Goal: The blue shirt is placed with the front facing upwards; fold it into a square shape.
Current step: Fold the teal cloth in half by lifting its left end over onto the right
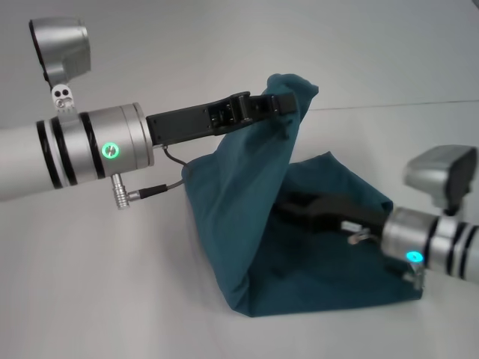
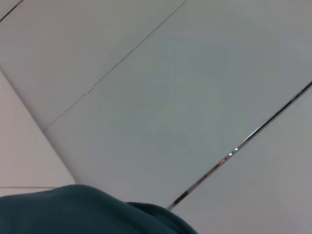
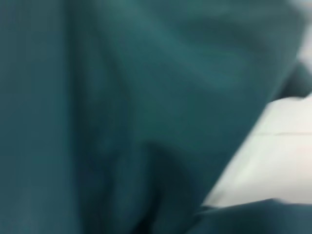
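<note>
1. No container shows in any view; the only surface is the pale grey table (image 1: 97,284), which carries the cloth.
2. The left arm reaches in from the left of the head view, raised above the table, its silver wrist lit by a green ring.
3. The left gripper (image 1: 288,101) is at the top of the cloth, well above the table. Its black fingers are closed onto a bunched edge of the blue shirt (image 1: 299,254), pinching the fabric and holding that part up.
4. From the pinch, the shirt hangs in a steep teal sheet that slopes down to the table; the lower part lies in a rough folded mass in the middle of the table, right of centre. No print is visible; only plain teal fabric shows.
5. In the left wrist view a rounded hump of the teal cloth (image 2: 87,209) fills the lower edge, with pale panels behind it.
6. The right gripper (image 1: 318,208) lies low over the flat part of the shirt, its dark fingers against or just above the cloth under the raised sheet. I cannot tell how far apart its fingers are, or whether they grip anything.
7. The right wrist view is nearly filled by teal fabric (image 3: 122,97) very close to the camera.
</note>
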Controlling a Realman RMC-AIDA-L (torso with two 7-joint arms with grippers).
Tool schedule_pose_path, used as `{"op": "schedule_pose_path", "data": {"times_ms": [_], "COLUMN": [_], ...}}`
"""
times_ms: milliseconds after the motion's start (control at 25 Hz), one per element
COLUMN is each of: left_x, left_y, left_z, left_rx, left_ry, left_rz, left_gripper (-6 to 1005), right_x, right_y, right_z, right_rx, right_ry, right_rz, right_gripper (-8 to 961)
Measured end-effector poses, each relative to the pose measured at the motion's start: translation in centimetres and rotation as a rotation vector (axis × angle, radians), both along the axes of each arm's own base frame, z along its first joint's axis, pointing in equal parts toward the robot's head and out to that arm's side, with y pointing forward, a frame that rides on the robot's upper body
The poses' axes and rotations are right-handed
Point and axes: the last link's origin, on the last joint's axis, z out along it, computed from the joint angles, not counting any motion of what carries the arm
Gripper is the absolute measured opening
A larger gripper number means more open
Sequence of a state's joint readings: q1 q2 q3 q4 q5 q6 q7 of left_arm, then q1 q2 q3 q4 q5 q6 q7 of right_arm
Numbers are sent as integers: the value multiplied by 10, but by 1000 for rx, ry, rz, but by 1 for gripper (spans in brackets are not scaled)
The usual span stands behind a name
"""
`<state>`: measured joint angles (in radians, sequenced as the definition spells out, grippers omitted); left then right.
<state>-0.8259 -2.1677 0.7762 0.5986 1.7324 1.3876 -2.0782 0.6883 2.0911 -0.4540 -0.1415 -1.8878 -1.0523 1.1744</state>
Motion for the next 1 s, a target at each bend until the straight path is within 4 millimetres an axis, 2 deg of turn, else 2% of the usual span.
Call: {"op": "schedule_pose_path", "data": {"times_ms": [80, 120, 160, 360, 520, 680, 1000], "left_x": [1, 1, 2, 5, 10, 14, 13], "left_y": [-1, -1, -1, -2, -4, -6, -7], "left_z": [-4, -8, -10, -23, -32, -41, -52], "left_rx": [-5, -8, -9, -22, -33, -40, -46], "left_ry": [-9, -9, -10, -22, -36, -40, -28], "left_rz": [4, 6, 7, 8, -1, -5, 5], "left_gripper": [36, 39, 41, 52, 61, 70, 87], "right_x": [10, 18, 18, 34, 42, 46, 46], "right_y": [0, 0, 0, -5, -8, -10, -10], "right_z": [12, 25, 25, 56, 76, 84, 87], "right_rx": [31, 57, 57, 123, 163, 177, 179], "right_ry": [8, 17, 17, 55, 75, 72, 66], "right_rz": [-24, -47, -47, -87, -98, -108, -103], "right_gripper": [448, 469, 489, 594, 594, 594, 594]}}
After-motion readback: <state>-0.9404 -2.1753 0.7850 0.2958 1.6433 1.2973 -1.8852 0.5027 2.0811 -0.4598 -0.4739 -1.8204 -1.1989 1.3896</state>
